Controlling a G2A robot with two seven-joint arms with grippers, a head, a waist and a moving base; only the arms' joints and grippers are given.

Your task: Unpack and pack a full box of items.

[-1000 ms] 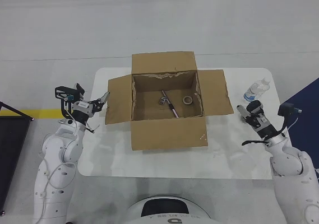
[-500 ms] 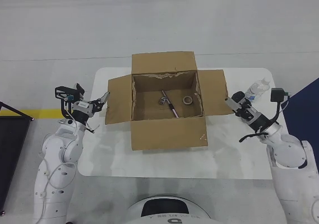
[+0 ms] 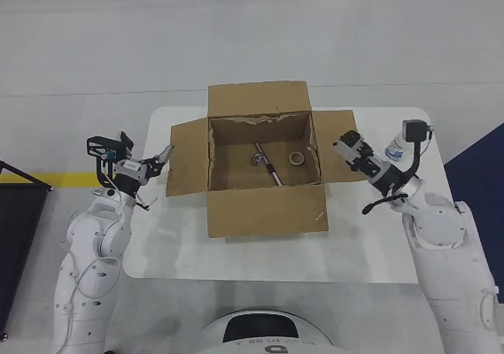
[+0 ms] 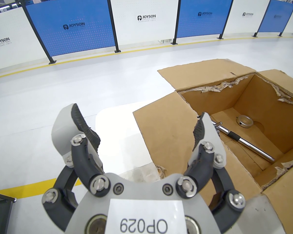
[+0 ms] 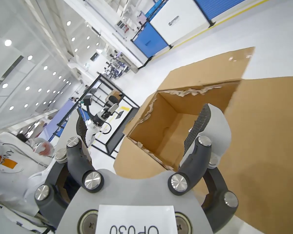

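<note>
Top view: brown cardboard box (image 3: 265,212) sits mid white table (image 3: 367,252), open, with all four flaps folded out flat. On its floor a chrome metal rod with a dark band (image 3: 267,166) lies diagonally. A small metal ring (image 3: 297,158) lies near it toward the right wall, apart from it. The box's inner top edges are torn and ragged. A clear plastic bottle (image 3: 397,146) is outside the box at the table's far right corner, partly hidden by the right arm. Left gripper (image 3: 162,157) hangs just off the left flap's outer edge. Right gripper (image 3: 347,142) is over the right flap.

Left wrist view: left gripper (image 4: 139,120) has its fingers spread wide with nothing between them. The box (image 4: 258,103) is beyond, its rim paper shredded. The rod (image 4: 244,143) is on the floor, with a cross pin at its far end. The ring (image 4: 244,121) lies flat and isn't touching the rod.

Right wrist view: right gripper (image 5: 142,115) also has its fingers wide and empty. The box (image 5: 171,122) is just past the fingertips. This view looks into one inner corner, which has plain cardboard walls and a torn rim.
</note>
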